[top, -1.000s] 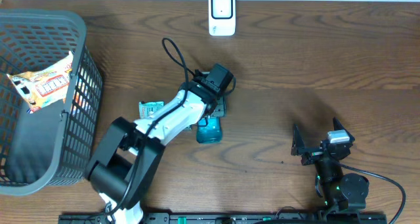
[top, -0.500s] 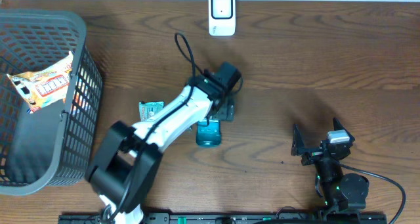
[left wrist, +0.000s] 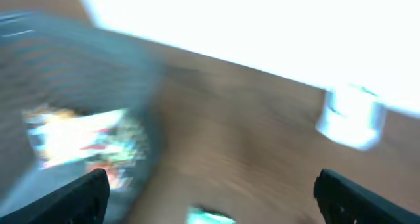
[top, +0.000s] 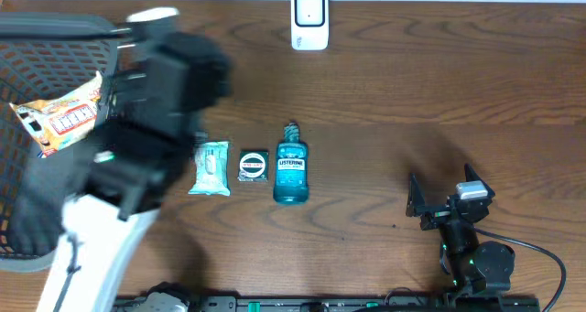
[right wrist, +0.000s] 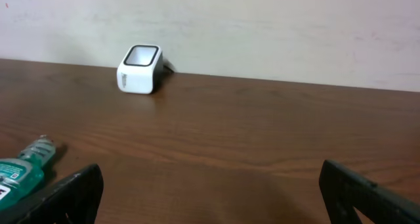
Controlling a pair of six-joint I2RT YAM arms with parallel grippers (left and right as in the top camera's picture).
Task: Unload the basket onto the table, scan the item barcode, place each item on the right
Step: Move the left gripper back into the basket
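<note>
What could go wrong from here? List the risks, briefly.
1. The left arm is motion-blurred right over the basket rim; at such speed it may clip the basket.
2. The mouthwash bottle, square box and wipes packet lie close together, so grasping one may nudge a neighbour.
3. The mouthwash bottle lies on its side, so it might roll when touched.

Teal mouthwash bottle (top: 290, 172), white scanner (top: 309, 19), grey lattice basket (top: 46, 24), brown wood-grain table (top: 439, 83), pale-blue packet (top: 210, 167), orange-and-white snack bag (top: 59, 115)
</note>
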